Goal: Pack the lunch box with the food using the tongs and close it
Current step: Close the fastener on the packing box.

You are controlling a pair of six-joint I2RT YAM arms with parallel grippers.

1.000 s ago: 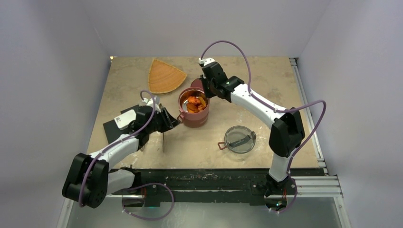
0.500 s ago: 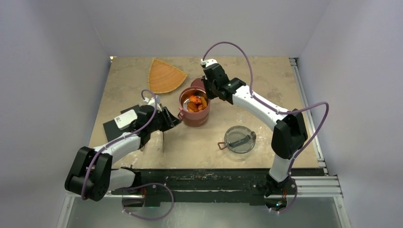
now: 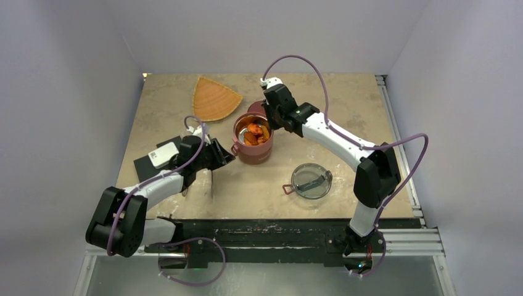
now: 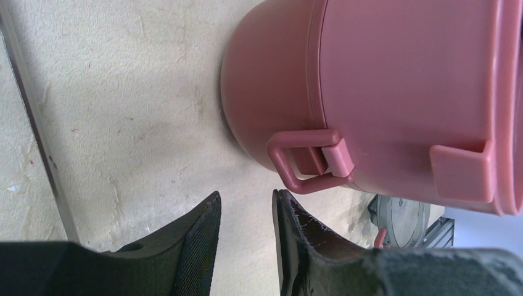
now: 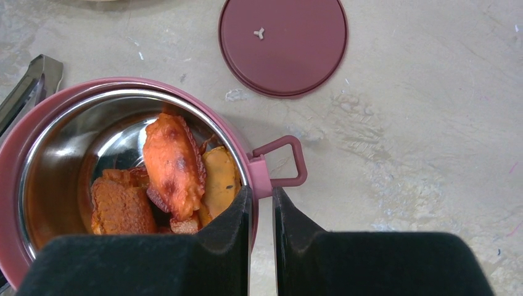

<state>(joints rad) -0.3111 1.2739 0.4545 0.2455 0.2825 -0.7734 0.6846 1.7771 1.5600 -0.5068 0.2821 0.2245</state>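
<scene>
Both arms have edged in on the round dark-red steel-lined lunch box [image 3: 253, 153]: left gripper [image 4: 247, 196] slack and empty by its handle [image 4: 275, 154], right gripper [image 5: 261, 192] astride the rim [image 5: 123, 83], grip unclear.

My booth from above: one surface, walled in on three sides.

I see a beige, mottled surface [image 3: 345, 117], scuffed with pale marks in the wrist views. Plain lavender-grey walls box it in: the left wall [image 3: 61, 92], the back wall [image 3: 265, 31] and the right wall [image 3: 469, 92]. A silvery rail [image 3: 389, 105] runs along its right edge, and a black strip [image 3: 277, 229] with aluminium bars [image 3: 413, 243] lines its near edge. Below lies a dull grey floor panel [image 3: 296, 277]. The light is soft and even.
</scene>
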